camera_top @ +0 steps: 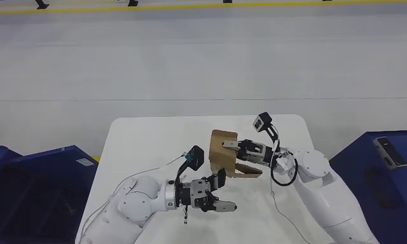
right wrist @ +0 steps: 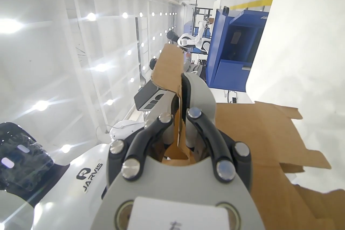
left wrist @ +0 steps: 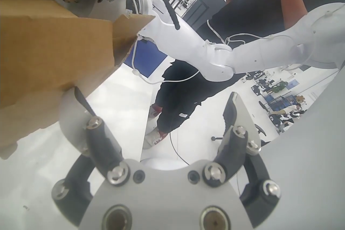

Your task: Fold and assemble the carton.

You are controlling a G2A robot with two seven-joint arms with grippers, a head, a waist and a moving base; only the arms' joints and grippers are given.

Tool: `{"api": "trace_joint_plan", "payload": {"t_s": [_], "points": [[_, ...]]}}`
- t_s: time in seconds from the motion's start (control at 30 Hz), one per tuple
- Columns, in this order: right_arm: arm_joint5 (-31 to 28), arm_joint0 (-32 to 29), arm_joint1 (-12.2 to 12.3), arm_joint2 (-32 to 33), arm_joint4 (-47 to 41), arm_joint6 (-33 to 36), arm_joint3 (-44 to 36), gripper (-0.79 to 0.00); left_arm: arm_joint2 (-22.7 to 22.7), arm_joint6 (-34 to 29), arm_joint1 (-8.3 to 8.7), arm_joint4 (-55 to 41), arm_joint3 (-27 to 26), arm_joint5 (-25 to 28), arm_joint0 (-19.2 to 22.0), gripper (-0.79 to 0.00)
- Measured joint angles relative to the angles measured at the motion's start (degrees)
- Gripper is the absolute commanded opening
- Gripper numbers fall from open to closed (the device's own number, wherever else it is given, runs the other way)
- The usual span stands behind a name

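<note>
White table on a pale floor, with blue bins at its 9 and 3 o'clock sides.

Standing by, one sees the right gripper clenched on the carton. Its fingers pinch the thin edge of one brown flap, which stands up between them. The arm comes in from the carton's 3 o'clock.

The left gripper is released and spread wide at the carton's 6 o'clock. One finger lies at the carton's lower edge and seems to touch it, the tip showing in front of the cardboard. The other finger is well apart from the carton, with nothing between the two.

The carton is half folded, a little toward 1 o'clock from the table's middle. One panel is upright, facing 9 o'clock, and jagged flaps splay out low toward 4 o'clock, just beside the right gripper.
</note>
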State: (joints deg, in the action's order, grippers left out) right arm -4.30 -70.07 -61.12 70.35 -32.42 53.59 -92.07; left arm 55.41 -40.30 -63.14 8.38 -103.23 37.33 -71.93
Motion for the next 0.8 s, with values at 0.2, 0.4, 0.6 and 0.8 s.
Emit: {"api": "trace_joint_plan", "payload": {"t_s": [0.2, 0.4, 0.6, 0.8], "points": [[0.4, -1.12, 0.19, 0.89, 0.16, 0.28, -1.03, -0.785, 1.25, 0.14, 0.44, -0.44, 0.22, 0.65, -1.15, 0.0], [0.46, -1.58, -0.02, -0.23, 0.28, 0.0, -1.97, -0.785, 0.92, 0.4, 0.54, 0.15, 0.02, 0.95, -1.63, 0.0], [0.36, -1.88, 0.13, 0.9, 0.33, 0.14, -1.49, -0.785, 1.75, 1.26, 0.81, 0.49, -0.36, 1.3, -2.27, 0.0], [0.4, -2.11, -0.23, -1.08, 0.43, -0.11, -1.95, -0.785, 1.72, 1.59, 0.94, 0.55, -0.55, 1.44, -2.68, 0.0]]}}
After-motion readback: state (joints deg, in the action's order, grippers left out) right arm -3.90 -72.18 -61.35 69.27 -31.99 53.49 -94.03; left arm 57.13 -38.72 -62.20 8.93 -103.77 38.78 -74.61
